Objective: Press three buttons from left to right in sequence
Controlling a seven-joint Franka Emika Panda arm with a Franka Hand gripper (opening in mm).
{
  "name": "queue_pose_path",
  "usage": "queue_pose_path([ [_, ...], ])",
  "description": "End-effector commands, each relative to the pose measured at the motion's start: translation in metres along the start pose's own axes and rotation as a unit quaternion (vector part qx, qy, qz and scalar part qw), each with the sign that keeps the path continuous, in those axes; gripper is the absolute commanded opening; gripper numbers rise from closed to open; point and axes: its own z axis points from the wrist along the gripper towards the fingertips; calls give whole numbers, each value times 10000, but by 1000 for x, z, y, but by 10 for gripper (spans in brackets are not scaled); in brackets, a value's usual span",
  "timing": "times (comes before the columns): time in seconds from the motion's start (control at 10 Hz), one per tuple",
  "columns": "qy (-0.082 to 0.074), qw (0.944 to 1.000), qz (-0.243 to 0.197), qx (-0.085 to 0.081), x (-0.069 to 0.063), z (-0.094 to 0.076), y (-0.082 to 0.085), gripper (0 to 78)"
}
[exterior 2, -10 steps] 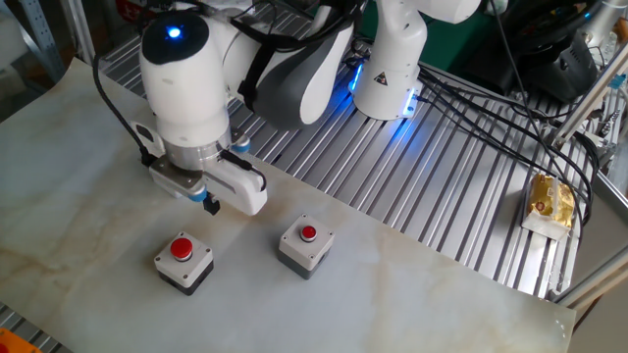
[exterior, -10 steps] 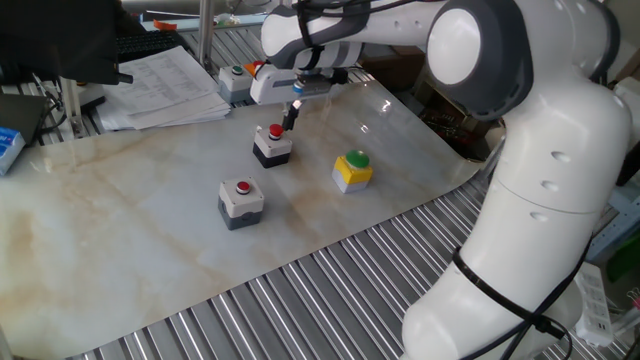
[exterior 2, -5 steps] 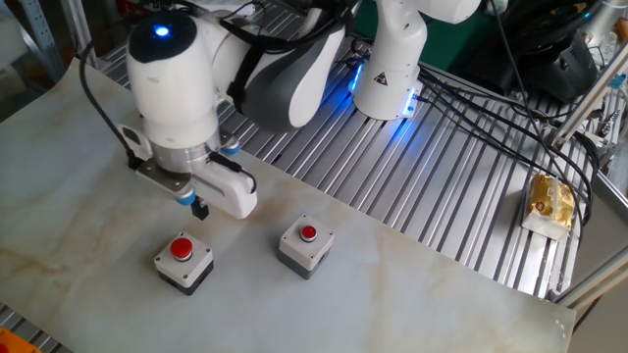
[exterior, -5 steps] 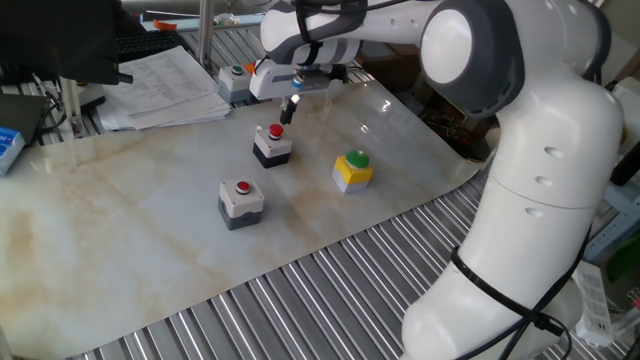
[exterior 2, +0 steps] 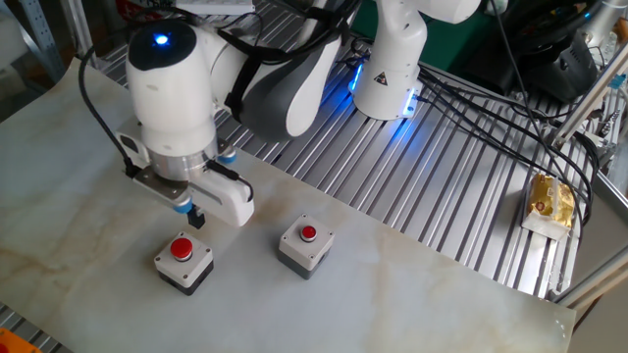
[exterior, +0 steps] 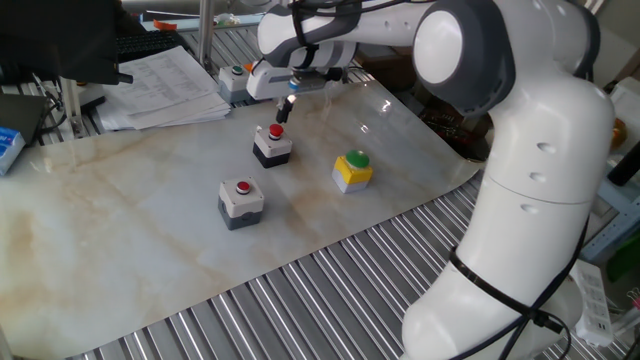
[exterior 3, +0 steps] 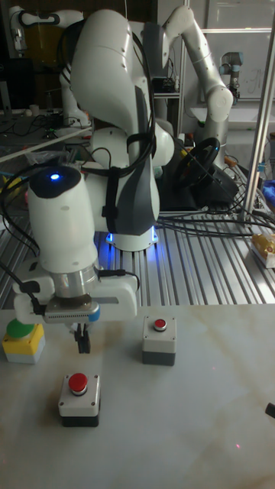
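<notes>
Three buttons stand on the marble-patterned sheet. A light-grey box with a red button (exterior: pixel 272 143) (exterior 2: pixel 183 262) (exterior 3: pixel 79 396) lies just below my gripper (exterior: pixel 282 112) (exterior 2: pixel 195 217) (exterior 3: pixel 82 343). The gripper hangs a little above that red button, apart from it, fingers shut together and pointing down. A second grey box with a red button (exterior: pixel 241 200) (exterior 2: pixel 305 245) (exterior 3: pixel 159 338) sits farther off. The yellow box with a green dome (exterior: pixel 352 169) (exterior 3: pixel 23 340) stands on the other side; in the other fixed view it is out of view.
A grey box with a small green button (exterior: pixel 235 78) and a stack of papers (exterior: pixel 165 88) lie at the back. The marble sheet (exterior: pixel 130 230) rests on a ribbed metal table (exterior: pixel 330 290). Cables (exterior 2: pixel 491 108) and a yellow packet (exterior 2: pixel 549 204) lie near the arm's base.
The gripper has shifted sideways from beside the red-button box to a spot over its button, dropping slightly in the other fixed view. The buttons have not moved.
</notes>
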Motion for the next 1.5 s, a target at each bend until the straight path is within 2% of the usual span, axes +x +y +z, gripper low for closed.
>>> queue_pose_path([
  [0.1, -7, 10000, -14, 5, -13, -6, -1, 0],
  [0.4, -9, 10000, -64, 23, -23, -3, -5, 0],
  [1.2, -29, 10000, -43, 31, -26, 7, -4, 0],
  [1.5, 0, 10000, -74, 16, -36, 8, -10, 0],
])
